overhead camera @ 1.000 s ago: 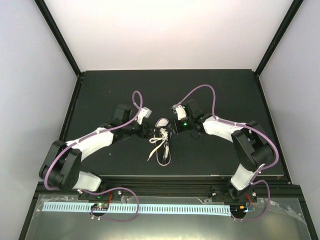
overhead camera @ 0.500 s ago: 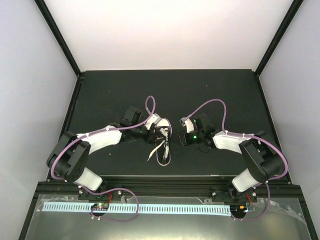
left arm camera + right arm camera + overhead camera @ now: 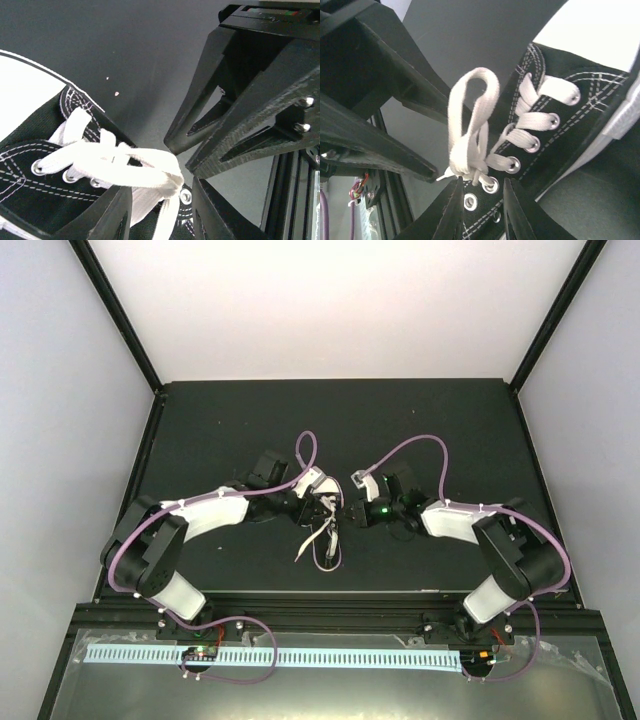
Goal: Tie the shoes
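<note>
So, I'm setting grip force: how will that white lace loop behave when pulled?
Probably floppy and light: the thin, flat lace loop curls and creases at its crossing. Pulling it may drag the sneaker, which looks small and light.

Robotics lab cell, black table (image 3: 250, 410), plain white walls (image 3: 330, 300), black corner posts (image 3: 113, 310), purple cabling (image 3: 425, 438).

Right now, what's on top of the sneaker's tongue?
Crossed white laces run through the sneaker's eyelets, with one raised loop at a bunch near the ankle-end pair. What's beneath is mostly covered; whether the bunch is a knot can't be seen.
</note>
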`<action>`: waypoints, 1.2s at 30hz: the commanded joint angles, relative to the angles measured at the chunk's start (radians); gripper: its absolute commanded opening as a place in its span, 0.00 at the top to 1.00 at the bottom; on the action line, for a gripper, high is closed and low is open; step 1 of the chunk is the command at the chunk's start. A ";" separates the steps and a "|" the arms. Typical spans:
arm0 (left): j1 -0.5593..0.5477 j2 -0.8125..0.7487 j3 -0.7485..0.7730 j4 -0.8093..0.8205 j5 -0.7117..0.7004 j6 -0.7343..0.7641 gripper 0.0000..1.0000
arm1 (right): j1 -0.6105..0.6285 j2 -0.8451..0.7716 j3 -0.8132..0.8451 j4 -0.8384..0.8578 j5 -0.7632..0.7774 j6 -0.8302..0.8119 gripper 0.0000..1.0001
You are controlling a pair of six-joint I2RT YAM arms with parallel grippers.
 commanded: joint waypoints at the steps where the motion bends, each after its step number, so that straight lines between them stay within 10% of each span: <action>1: -0.010 0.010 0.041 -0.026 -0.033 0.029 0.66 | 0.016 0.022 0.031 0.051 -0.040 0.013 0.74; 24: -0.010 0.001 0.041 -0.033 -0.049 0.023 0.69 | 0.023 -0.068 -0.019 0.045 0.028 0.046 0.62; 36: -0.009 0.010 0.044 -0.029 -0.047 0.025 0.69 | 0.048 -0.018 0.002 0.018 0.026 0.019 0.76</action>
